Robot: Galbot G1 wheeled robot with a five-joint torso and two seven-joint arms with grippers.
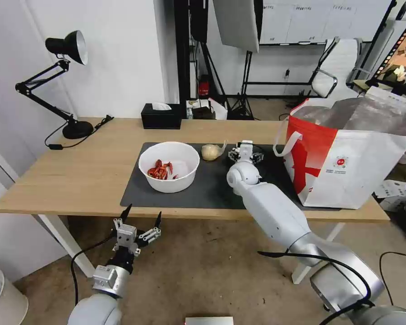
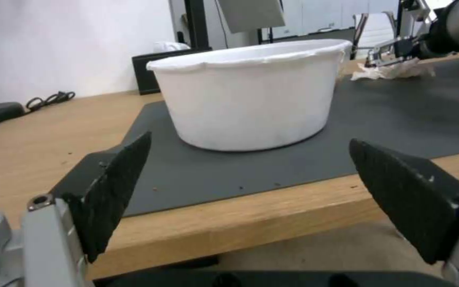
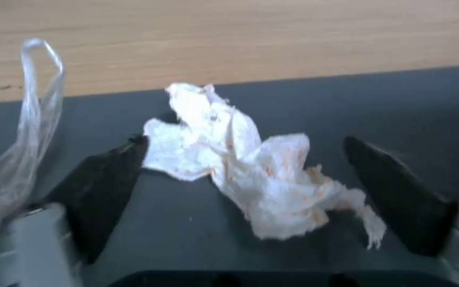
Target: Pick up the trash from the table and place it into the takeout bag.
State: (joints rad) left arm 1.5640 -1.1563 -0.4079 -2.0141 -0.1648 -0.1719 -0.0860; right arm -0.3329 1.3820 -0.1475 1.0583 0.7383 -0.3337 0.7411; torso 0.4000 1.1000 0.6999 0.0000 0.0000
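Observation:
A white round bowl [image 1: 169,166] with red scraps sits on the dark grey mat [image 1: 203,192] of the wooden table [image 1: 76,171]. Beside it lies a beige lump in clear wrap [image 1: 210,151]. My right gripper [image 1: 245,151] is open and lowered over a crumpled white tissue [image 3: 251,163], with a black finger on either side of it. The same tissue [image 2: 394,71] lies under that gripper in the left wrist view. My left gripper [image 1: 142,215] is open just in front of the table's front edge, facing the bowl [image 2: 251,95]. The white and red takeout bag [image 1: 347,153] stands open at the table's right end.
A black tissue box [image 1: 161,116] stands at the back of the table and a black desk lamp [image 1: 63,81] with its cord at the back left. An office chair [image 1: 338,67] and light stands are behind the table. Cables run along the floor.

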